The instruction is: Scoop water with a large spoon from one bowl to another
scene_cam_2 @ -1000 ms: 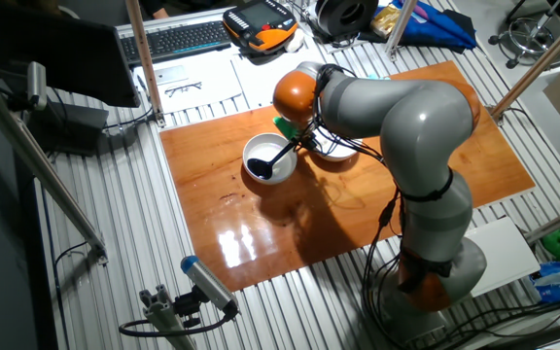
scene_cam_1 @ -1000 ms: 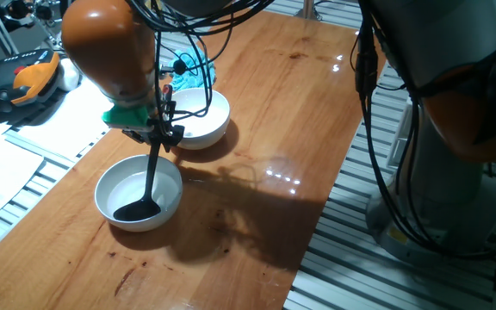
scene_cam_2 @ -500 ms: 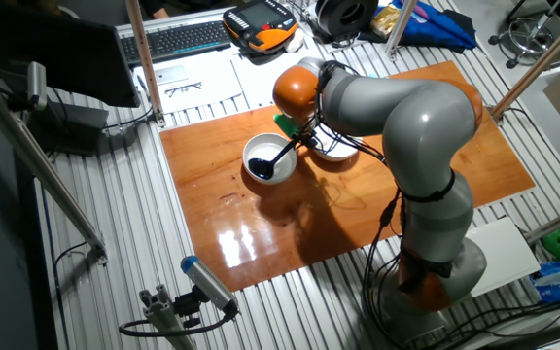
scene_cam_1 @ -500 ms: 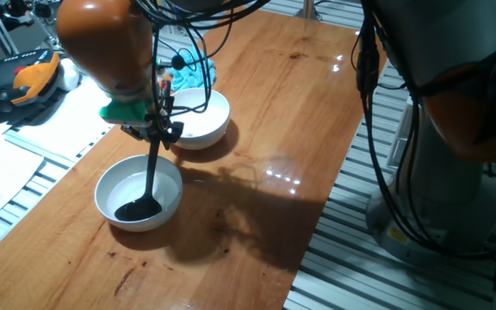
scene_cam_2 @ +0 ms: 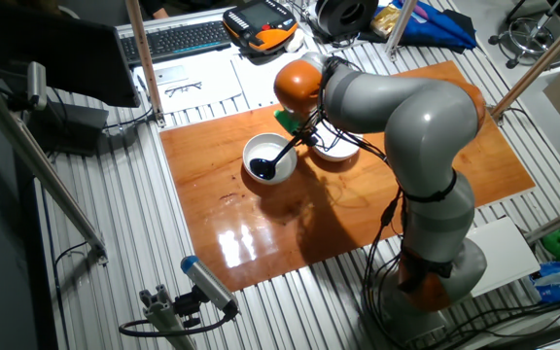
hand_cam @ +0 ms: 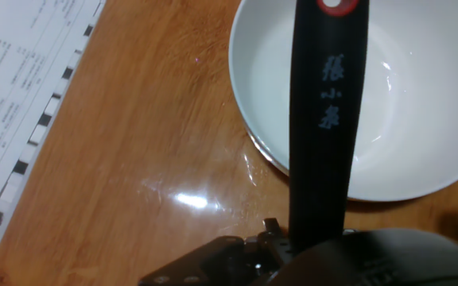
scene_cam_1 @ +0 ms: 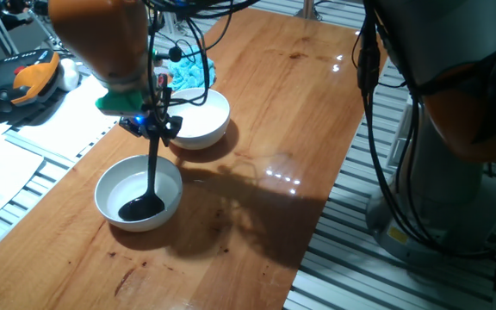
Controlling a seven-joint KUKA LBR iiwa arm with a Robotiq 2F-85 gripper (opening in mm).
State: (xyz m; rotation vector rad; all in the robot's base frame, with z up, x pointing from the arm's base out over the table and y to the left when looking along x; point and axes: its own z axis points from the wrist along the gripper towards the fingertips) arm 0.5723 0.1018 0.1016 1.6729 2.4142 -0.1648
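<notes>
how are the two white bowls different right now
The near bowl has the large spoon dipped in it, its scoop low inside; the far bowl has no spoon in it. The near bowl sits close to the table's long edge; the far bowl sits further in, beside a teal cloth. Both are round, white and upright.

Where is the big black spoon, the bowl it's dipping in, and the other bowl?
Spoon [scene_cam_1: 141, 207]: one fixed view, on its round scoop.
Near bowl [scene_cam_1: 110, 179]: one fixed view, on its bare white inner wall.
Far bowl [scene_cam_1: 213, 114]: one fixed view, on its inner wall by the rim.
</notes>
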